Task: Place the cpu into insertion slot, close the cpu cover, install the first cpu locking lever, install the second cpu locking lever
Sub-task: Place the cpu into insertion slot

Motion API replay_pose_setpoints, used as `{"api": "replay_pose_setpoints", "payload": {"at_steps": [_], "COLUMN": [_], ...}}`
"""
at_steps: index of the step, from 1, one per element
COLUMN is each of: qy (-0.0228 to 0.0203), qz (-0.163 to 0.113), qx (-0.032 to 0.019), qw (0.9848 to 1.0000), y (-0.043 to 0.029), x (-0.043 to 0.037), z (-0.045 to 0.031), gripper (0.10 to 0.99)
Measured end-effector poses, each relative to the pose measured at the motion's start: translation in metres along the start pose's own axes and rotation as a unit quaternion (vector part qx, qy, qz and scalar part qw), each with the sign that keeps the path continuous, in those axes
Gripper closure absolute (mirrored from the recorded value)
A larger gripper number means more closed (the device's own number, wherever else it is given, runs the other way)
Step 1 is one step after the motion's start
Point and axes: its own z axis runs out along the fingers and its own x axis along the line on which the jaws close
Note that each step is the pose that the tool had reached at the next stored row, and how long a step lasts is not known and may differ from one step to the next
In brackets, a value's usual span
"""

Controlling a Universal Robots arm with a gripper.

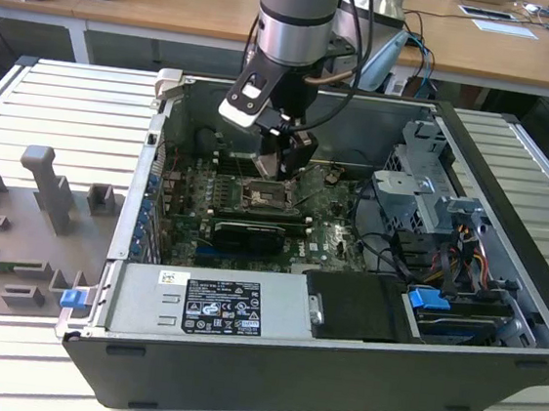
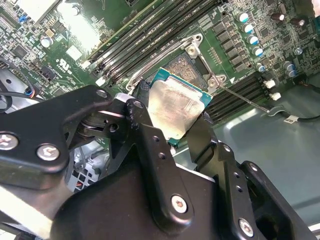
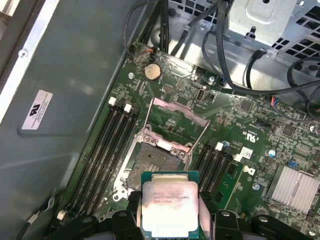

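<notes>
My gripper point(image 1: 284, 165) is shut on the cpu point(image 3: 169, 205), a flat square chip with a pale metal face and green edge, held by two opposite sides between the black fingers point(image 2: 145, 125). It hangs slightly above the insertion slot point(image 3: 152, 161), whose dark centre lies uncovered just beyond the chip. The cpu cover point(image 3: 178, 120), a thin silvery frame, stands swung up at the slot's far side. In the second wrist view the cpu point(image 2: 177, 107) overlaps part of the insertion slot point(image 2: 184, 64), and a thin metal lever point(image 2: 245, 97) sticks out from the slot's corner.
Long black memory slots point(image 3: 107, 145) flank the socket on both sides. A black card point(image 1: 247, 234) lies in front of it, a power supply point(image 1: 210, 307) along the case front, a drive cage with cables point(image 1: 432, 202) on the exterior view's right, and grey fixtures point(image 1: 26, 229) outside the case.
</notes>
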Motion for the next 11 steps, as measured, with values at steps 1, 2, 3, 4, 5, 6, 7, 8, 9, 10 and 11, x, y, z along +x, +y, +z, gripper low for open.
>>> {"api": "replay_pose_setpoints", "payload": {"at_steps": [1,2,3,4,5,6,7,8,9,10,11], "qy": [-0.0001,-0.0001,-0.0001,-0.0002,-0.0002,-0.0003,-0.0003,-0.0003,-0.0004,-0.0006,-0.0011], "qz": [0.001,0.001,0.002,0.003,0.003,0.004,0.004,0.005,0.006,0.008,0.014], "qx": [0.0,0.0,-0.0001,-0.0001,-0.0001,-0.0002,-0.0002,-0.0003,-0.0003,-0.0004,-0.0007], "qw": [1.0,1.0,1.0,1.0,1.0,1.0,1.0,1.0,1.0,1.0,0.9999], "y": [0.0,0.0,-0.0001,-0.0001,-0.0001,-0.0001,-0.0001,-0.0002,-0.0002,-0.0001,-0.0008], "x": [0.0,0.0,0.0,0.0,-0.0001,-0.0001,-0.0001,0.0,0.0005,0.0012,0.0014], "z": [0.0003,0.0006,0.001,0.0014,0.0017,0.002,0.0022,0.0027,0.0034,0.0051,0.0086], "gripper": [0.545,0.545,0.545,0.545,0.545,0.545,0.545,0.545,0.545,0.545,0.545]}}
